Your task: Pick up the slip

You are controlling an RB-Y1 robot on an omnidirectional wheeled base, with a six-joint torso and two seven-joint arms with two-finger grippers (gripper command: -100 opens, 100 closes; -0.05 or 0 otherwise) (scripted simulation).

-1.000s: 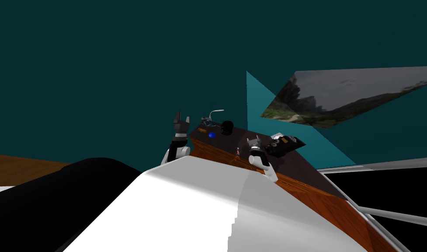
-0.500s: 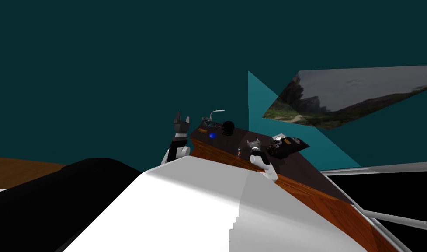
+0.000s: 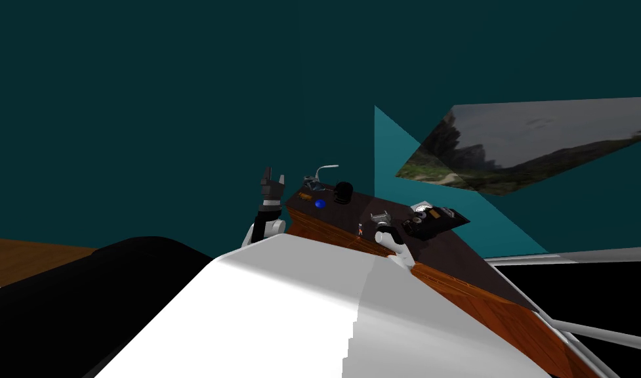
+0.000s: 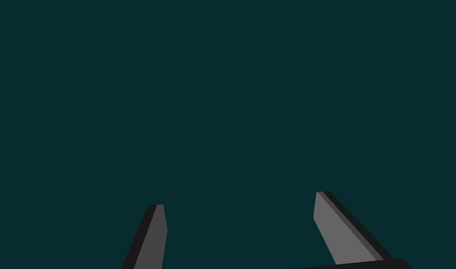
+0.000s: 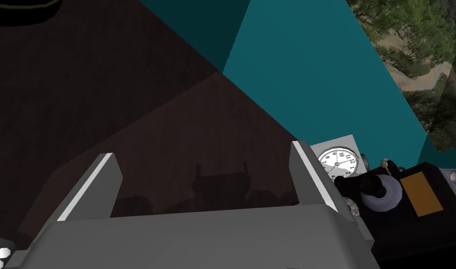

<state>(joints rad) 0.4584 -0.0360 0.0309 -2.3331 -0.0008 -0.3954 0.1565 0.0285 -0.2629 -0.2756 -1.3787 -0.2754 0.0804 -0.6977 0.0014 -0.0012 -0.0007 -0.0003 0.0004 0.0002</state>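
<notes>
A pale square piece (image 5: 344, 145) with a clock dial (image 5: 338, 162) on it lies on the dark desk top (image 5: 129, 102), just beyond my right gripper's right finger; I cannot tell whether it is the slip. In the head view it shows as a small white patch (image 3: 419, 206). My right gripper (image 5: 202, 150) hangs low over the desk, open, with only bare desk top and its own shadow between the fingers; in the head view the right gripper (image 3: 380, 216) sits over the desk's near edge. My left gripper (image 3: 272, 178) is raised off the desk's left end, and the left gripper (image 4: 239, 199) stands open and holds nothing.
A black device (image 5: 409, 210) with an orange label and a pale knob sits beside the dial. Further left on the desk (image 3: 443, 256) are a blue ball (image 3: 320, 203), a black round thing (image 3: 342, 191), a grey curved object (image 3: 320, 173) and a tiny red figure (image 3: 359, 229). Teal walls stand behind.
My right gripper has tipped forward and down over the desk top. The head picture has slid slightly, so my camera moved a little. The left arm has stayed put.
</notes>
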